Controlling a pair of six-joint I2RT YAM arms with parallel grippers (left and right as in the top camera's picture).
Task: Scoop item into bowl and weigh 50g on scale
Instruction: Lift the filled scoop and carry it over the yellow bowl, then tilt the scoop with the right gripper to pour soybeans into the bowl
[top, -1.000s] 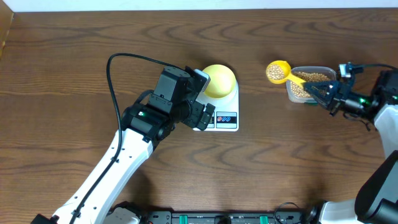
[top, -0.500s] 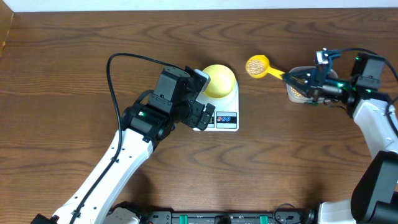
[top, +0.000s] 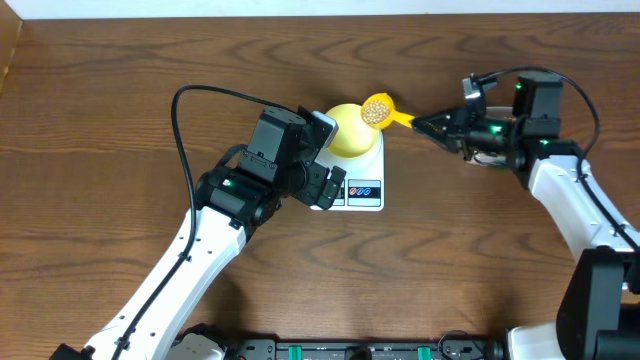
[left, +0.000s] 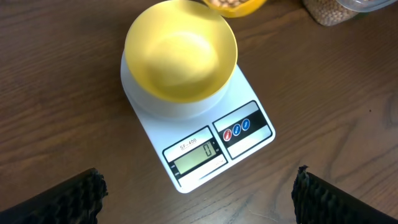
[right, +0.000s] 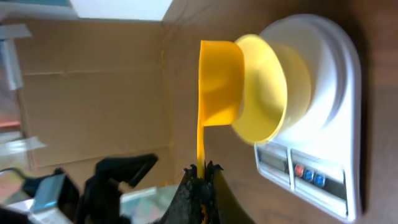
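On the round platform of the scale (top: 358, 182): the pale yellow bowl (top: 348, 132), bare inside in the left wrist view, with a zero on the display below it. At the bowl's right rear rim, above the scale's back right: a yellow scoop (top: 378, 110) loaded with tan beans (top: 376, 108); touching the rim or just over it, cannot tell. Held by its thin handle in the right end effector (top: 432, 127), pinched fully together on that handle, reaching in from the scale's right. Further right of the scale: a clear tub (left: 336, 9) with more beans, cut off at the top edge of the left wrist view and hidden under the right arm from overhead. Over the scale's front left corner: the left end effector (left: 198, 190), spread to its widest, gripping nothing, with a finger on either side of the scale's front in its own view. Left of the scale: a black cable (top: 176, 125) arching above the left arm.

Against a second ago: scoop carried leftward from above the tub to the bowl, right arm swung in with it. Left arm, bowl and scale unmoved.

Open desk (top: 450, 260) in front of the scale and to its front right. Back edge of the desk near behind the scale. Scale's left side crowded by the left arm.
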